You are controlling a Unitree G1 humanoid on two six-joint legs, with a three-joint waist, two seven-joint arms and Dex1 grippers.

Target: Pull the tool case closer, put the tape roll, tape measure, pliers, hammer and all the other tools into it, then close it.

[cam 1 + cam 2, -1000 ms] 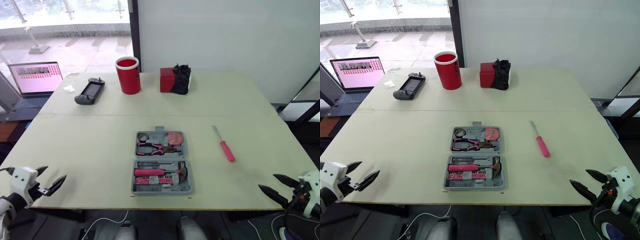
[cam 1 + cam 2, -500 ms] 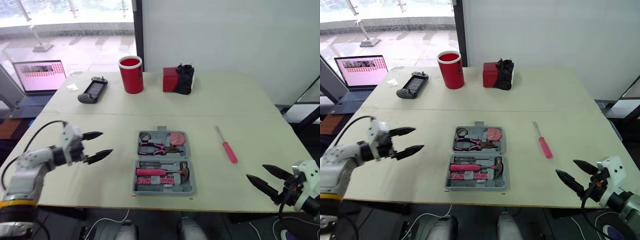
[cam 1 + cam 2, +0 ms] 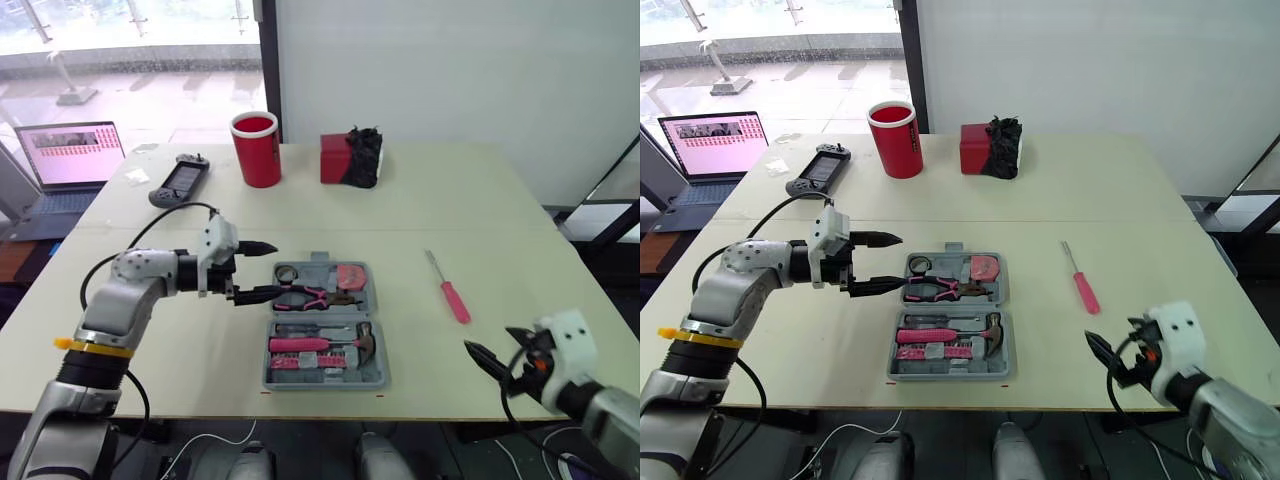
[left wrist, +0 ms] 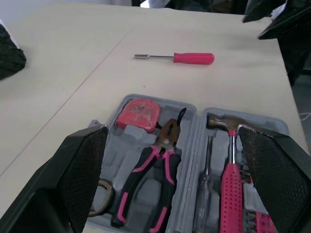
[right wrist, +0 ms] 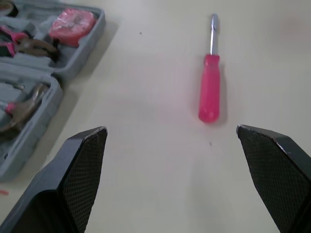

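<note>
Left end effector (image 3: 270,268): has swung from the near left edge of the cream table (image 3: 190,345) in over its top. Its spread black fingers now reach the left side of the open grey plastic tool case (image 3: 323,382), with the tips close to the pink-handled pliers (image 3: 310,296) and the small tape roll (image 3: 287,273).
Right end effector (image 3: 492,352): has drawn inward from the near right corner, and its fingertips still show over the table's near right part.

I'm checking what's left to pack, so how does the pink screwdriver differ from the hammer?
The screwdriver lies loose on the table, right of the tool case; the hammer sits in the case's near half. The screwdriver's metal tip points away from the robot; the hammer lies crosswise, head toward the right. The screwdriver's handle is smooth, the hammer's dotted. Both handles are pink.
</note>
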